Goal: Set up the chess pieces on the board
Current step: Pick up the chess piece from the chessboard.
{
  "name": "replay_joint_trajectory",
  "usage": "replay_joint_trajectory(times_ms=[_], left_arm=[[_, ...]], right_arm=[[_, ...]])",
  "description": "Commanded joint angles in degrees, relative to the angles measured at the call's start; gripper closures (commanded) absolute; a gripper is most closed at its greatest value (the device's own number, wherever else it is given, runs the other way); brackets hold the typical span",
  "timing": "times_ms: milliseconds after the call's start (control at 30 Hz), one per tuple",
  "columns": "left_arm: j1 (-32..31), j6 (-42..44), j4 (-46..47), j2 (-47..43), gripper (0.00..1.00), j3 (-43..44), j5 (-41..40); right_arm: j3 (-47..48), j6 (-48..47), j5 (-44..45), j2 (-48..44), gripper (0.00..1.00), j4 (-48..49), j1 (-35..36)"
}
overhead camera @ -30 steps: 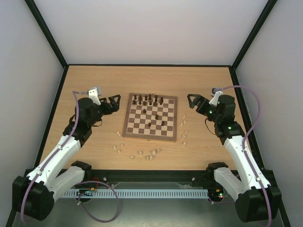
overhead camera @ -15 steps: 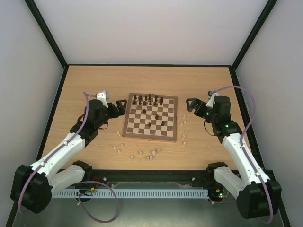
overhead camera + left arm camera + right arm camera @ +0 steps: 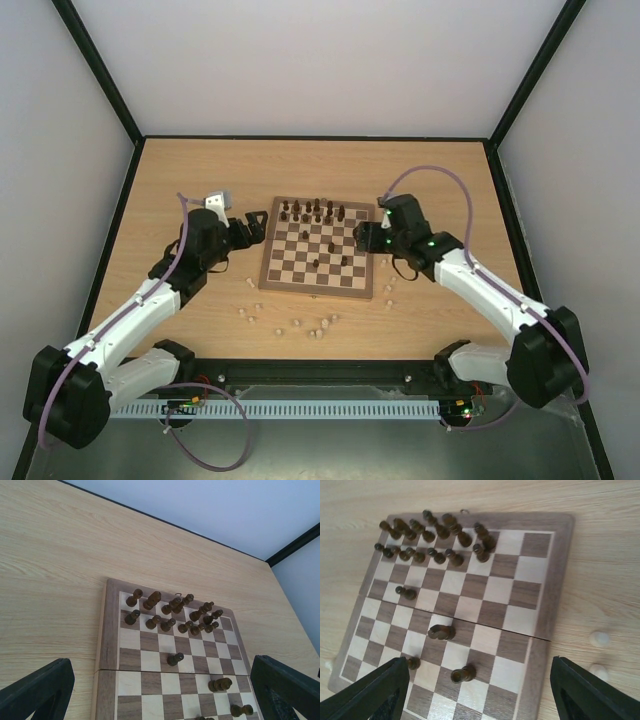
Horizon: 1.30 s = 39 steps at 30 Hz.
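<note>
The board lies mid-table. Dark chess pieces crowd its two far rows, and four more dark ones stand loose nearer the middle. Pale chess pieces lie scattered on the table in front of and to the right of the board. My right gripper hangs open over the board's right edge. In the right wrist view its gripper straddles a dark pawn, apart from both fingers. My left gripper is open beside the board's far left corner, and the left wrist view shows the board between its fingers.
A dark knight and two loose pawns stand near the right gripper. Two pale pieces lie on the table just off the board's right border. Black frame rails and white walls enclose the table.
My right arm has swung left from beside the board to over its right edge, its jaws narrowing a little. My left gripper moved slightly toward the board, then stayed still.
</note>
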Motion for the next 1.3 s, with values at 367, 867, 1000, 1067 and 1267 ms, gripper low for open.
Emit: replay_joint_trajectory(times_ms=[367, 867, 1000, 1067, 1267], left_arm=[[-0.55, -0.1, -1.5, 0.49, 0.0, 2.27, -0.97], [-0.6, 0.04, -2.03, 0.49, 0.0, 2.48, -1.3], [-0.59, 0.05, -2.28, 0.21, 0.0, 2.66, -1.51], [-0.6, 0.19, -2.29, 0.01, 0.0, 2.63, -1.66], [-0.6, 0.12, -2.38, 0.07, 0.0, 2.67, -1.56]], right_arm=[[10.88, -2.84, 15.36, 14.31, 0.4, -13.86, 15.35], [13.69, -2.24, 15.23, 24.87, 0.59, -14.89, 16.03], [13.91, -2.51, 14.85, 25.63, 0.63, -13.97, 16.0], [13.86, -2.62, 14.78, 25.91, 0.65, -13.5, 16.03], [14.05, -2.71, 15.06, 27.29, 0.66, -12.65, 16.04]])
